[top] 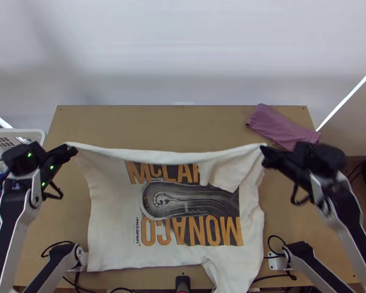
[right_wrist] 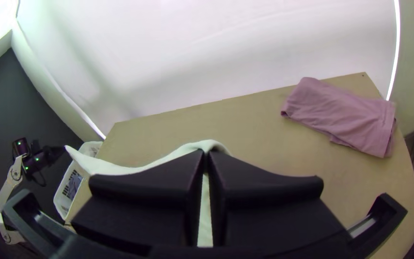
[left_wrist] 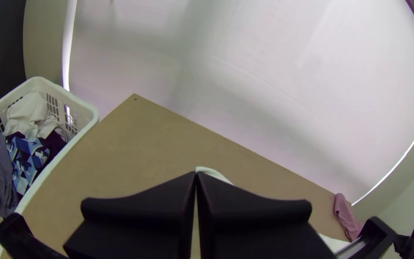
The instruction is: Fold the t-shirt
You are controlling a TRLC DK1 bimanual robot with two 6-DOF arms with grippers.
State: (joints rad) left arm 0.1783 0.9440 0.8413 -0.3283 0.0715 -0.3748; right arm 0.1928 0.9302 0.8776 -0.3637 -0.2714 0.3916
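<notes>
Top view: I have the t-shirt (top: pixel 112 210) stretched out between both arms over the wooden table (top: pixel 134 127), mostly spread, its printed side facing up. My left gripper (top: pixel 71 149) is clamped on one far corner, my right gripper (top: pixel 265 150) on the other. From where I sit, the far edge sags a little between them. A loose flap of fabric hangs over the print near the right gripper, and one pale part of the shirt reaches the table's near edge, just left of the right arm's base. A folded pink cloth (top: pixel 280 128) lies at the table's far right corner, and a white basket (top: pixel 29 133) stands beside the left edge.

Left wrist view: I see the left gripper (left_wrist: pixel 196 175) with its fingers pressed together, a bit of white shirt edge emerging just beyond their tips. The basket holds grey, white and blue patterned clothes (left_wrist: pixel 27 158).

Right wrist view: the right gripper (right_wrist: pixel 206 153) is closed too, pinching the shirt, with fabric draped over its fingertips and showing below them. I can follow the white edge across to the left gripper, where it rises to a point.
</notes>
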